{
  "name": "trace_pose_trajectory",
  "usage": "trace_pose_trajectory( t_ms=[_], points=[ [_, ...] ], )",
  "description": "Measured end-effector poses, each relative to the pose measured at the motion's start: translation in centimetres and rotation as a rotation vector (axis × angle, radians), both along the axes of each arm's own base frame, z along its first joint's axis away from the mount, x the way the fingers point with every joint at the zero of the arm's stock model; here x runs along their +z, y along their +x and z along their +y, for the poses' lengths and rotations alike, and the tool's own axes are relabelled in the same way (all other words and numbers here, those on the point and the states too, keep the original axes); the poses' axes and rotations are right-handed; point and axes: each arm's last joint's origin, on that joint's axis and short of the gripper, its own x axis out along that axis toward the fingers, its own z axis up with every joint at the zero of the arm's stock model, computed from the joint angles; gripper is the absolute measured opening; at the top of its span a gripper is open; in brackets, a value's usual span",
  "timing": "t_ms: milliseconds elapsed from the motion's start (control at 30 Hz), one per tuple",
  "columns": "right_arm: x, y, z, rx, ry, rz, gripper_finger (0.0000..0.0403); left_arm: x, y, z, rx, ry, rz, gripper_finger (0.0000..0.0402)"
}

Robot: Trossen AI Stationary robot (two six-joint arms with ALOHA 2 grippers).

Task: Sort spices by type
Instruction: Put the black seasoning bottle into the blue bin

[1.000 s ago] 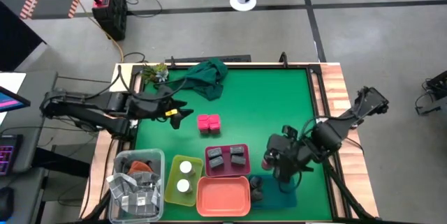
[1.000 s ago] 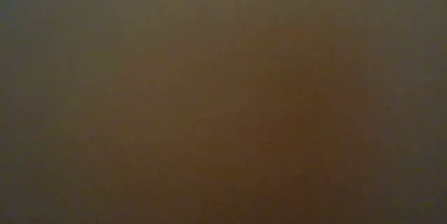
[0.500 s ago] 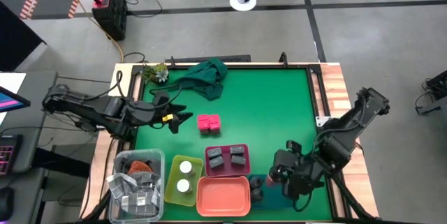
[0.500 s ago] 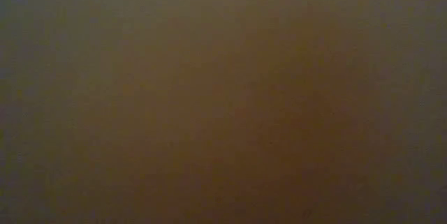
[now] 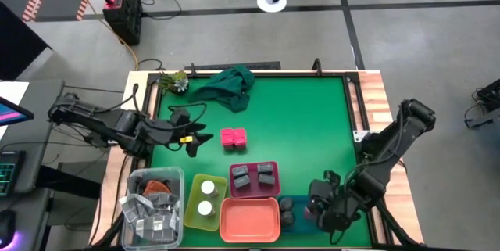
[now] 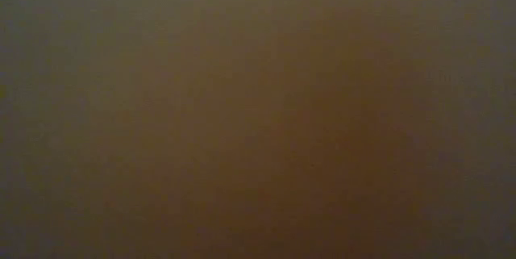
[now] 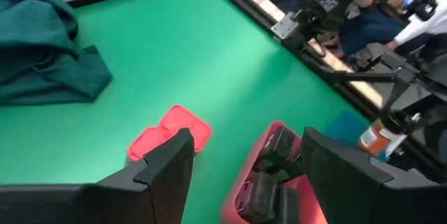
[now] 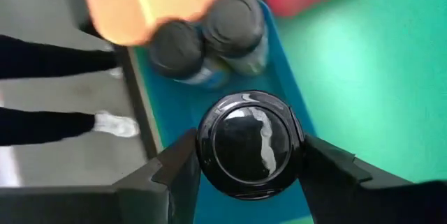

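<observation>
My right gripper (image 5: 316, 202) is shut on a dark round jar (image 8: 250, 144) over the blue tray (image 5: 303, 221) by the near edge. Two more dark round jars (image 5: 287, 210) stand in that tray. Two bright pink blocks (image 5: 233, 137) lie side by side on the green mat. Dark grey square boxes (image 5: 254, 177) sit in the pink tray, and white-lidded jars (image 5: 206, 199) in the yellow tray. My left gripper (image 5: 195, 138) is open, left of the pink blocks (image 7: 171, 137) and apart from them. The low view shows nothing. My right gripper holds the dark round jar at its black lid (image 8: 209, 123), pinched between the two fingers (image 8: 178, 175), one on either side. The jar stands upright in the hold above the blue tray (image 8: 283, 91). Whether its bottom rests on the tray I cannot tell.
An orange tray (image 5: 250, 220) lies between the yellow and blue trays. A clear box of odds and ends (image 5: 152, 204) sits at the near left corner. A dark green cloth (image 5: 232, 87) and a small plant (image 5: 173, 81) lie at the far edge. The mat's middle and right are open.
My right gripper has carried the dark jar toward the near edge, from beside the pink tray to above the blue tray, staying shut on it. My left gripper has drawn back slightly toward the near edge, still open.
</observation>
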Motion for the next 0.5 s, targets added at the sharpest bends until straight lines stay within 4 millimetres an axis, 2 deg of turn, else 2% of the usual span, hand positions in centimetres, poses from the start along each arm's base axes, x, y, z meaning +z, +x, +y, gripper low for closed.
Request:
trace_pose_trajectory(
  t_ms=[233,500],
  points=[
    [-3.1,0.0,-1.1,0.011,-0.084,0.036,0.0231,-1.5,0.2,0.3,-0.037,0.010,0.160,0.0248],
    [-3.4,0.5,-1.7,0.044,-0.094,0.054,0.0263,-4.6,3.1,-0.1,-0.086,0.049,0.361,0.0248]
  ],
)
